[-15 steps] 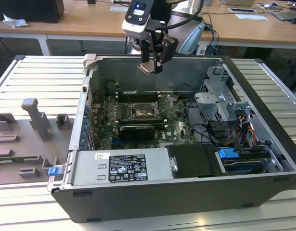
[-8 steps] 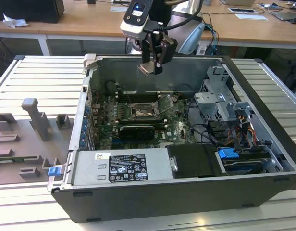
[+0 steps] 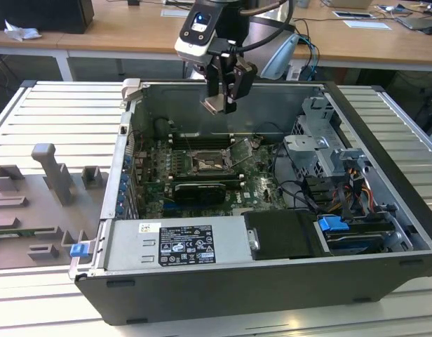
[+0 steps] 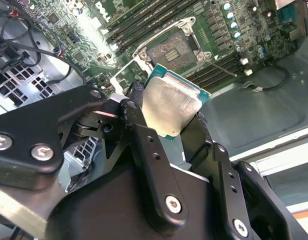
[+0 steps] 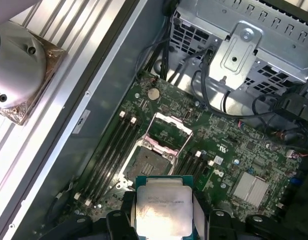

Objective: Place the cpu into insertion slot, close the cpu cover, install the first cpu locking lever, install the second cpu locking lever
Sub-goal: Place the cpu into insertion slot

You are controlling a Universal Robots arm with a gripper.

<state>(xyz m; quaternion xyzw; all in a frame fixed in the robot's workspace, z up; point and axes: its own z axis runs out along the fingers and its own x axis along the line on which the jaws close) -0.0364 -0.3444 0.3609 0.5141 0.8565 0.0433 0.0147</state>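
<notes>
My gripper [image 3: 221, 105] hangs above the open computer case, shut on the cpu [image 3: 217, 105], a flat silver-beige square with a green edge. Both wrist views show the cpu [image 4: 171, 107] [image 5: 164, 210] clamped between the two black fingers [image 4: 136, 115] [image 5: 125, 212]. The insertion slot [image 3: 209, 163] [image 4: 171, 50] [image 5: 149, 162] lies below on the green board, its dark centre bare. The cpu cover [image 3: 241, 150] [image 5: 169, 131] stands tilted open on one edge of the slot. A thin metal lever rod [image 4: 221, 65] juts out beside the slot.
Long memory slots [image 5: 111, 155] flank the socket. A long black card [image 3: 199, 190] lies just in front of it. The power supply [image 3: 174, 242], a metal drive cage [image 3: 321, 147] with cables and the case walls [image 3: 125, 161] ring the board. A grey fixture plate [image 3: 41, 203] sits outside the case.
</notes>
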